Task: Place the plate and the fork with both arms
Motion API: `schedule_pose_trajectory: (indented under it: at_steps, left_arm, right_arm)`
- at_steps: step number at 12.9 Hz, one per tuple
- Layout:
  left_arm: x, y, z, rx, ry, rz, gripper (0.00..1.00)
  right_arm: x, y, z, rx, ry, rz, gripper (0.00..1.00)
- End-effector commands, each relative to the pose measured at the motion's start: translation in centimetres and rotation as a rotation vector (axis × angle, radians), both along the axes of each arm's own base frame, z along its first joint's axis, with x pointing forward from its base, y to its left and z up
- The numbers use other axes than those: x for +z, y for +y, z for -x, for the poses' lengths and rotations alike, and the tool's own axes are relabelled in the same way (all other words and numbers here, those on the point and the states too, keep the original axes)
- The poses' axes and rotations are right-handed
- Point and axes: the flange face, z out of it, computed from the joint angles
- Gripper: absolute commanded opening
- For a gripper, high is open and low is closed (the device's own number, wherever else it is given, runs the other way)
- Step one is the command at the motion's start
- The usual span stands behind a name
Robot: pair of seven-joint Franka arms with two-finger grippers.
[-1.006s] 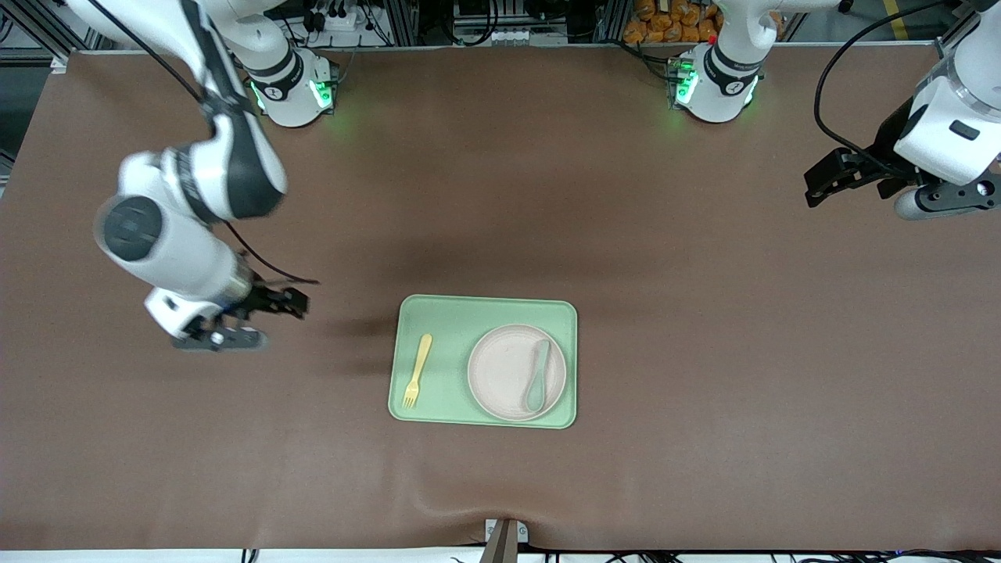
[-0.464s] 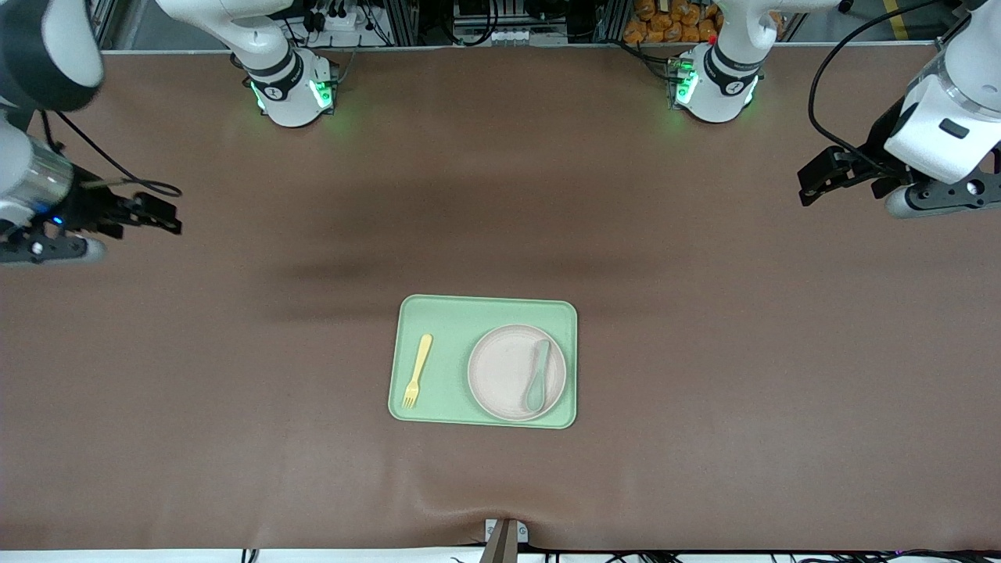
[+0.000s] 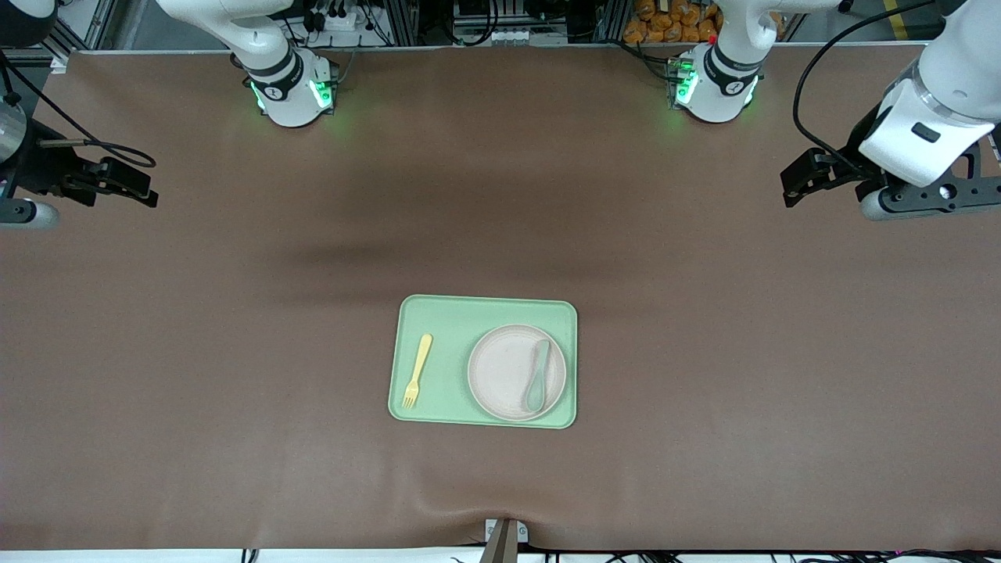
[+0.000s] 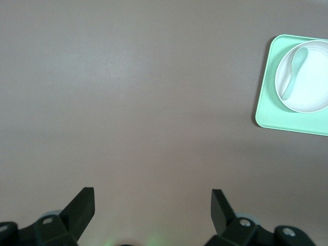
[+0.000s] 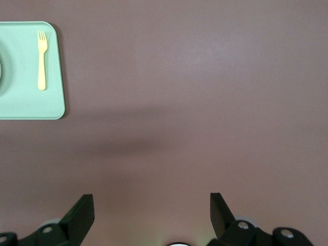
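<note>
The left gripper hung spread and empty above the table's left-arm end; the right gripper, likewise splayed and holding nothing, hung above the right-arm end. Between them, well apart from both, the green tray held the plate, with a grey-green spoon in it. The fork lay on the tray beside the plate, toward the right arm's end.

Bare table rings the tray; only the spoon lies across the plate.

The tray and plate run off the left wrist view's edge; the right wrist view crops the tray too.
</note>
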Motion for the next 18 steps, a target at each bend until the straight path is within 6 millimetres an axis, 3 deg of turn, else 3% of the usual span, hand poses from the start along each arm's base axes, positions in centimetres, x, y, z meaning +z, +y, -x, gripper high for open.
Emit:
schedule_pose_trajectory:
  at_steps: [1, 5, 8, 12, 18]
  left_arm:
    - [0.6, 0.4, 0.2, -0.015, -0.011, 0.015, 1.00]
    - [0.9, 2.3, 0.3, -0.070, -0.019, 0.015, 1.00]
    - [0.5, 2.3, 1.6, -0.075, -0.069, 0.014, 1.00]
    - [0.3, 2.9, 1.2, -0.100, -0.061, 0.014, 1.00]
    - [1.7, 3.5, 1.5, -0.087, -0.057, -0.002, 1.00]
  right_arm:
    - [1.2, 0.4, 0.2, -0.005, 0.000, 0.025, 1.00]
    - [1.5, -0.4, 0.4, 0.058, 0.004, 0.052, 1.00]
    - [2.9, -0.2, 0.3, 0.064, -0.004, 0.052, 1.00]
    - [3.4, -0.2, 0.3, 0.077, -0.013, 0.051, 1.00]
    - [4.0, -0.3, 0.4, 0.072, -0.029, 0.046, 1.00]
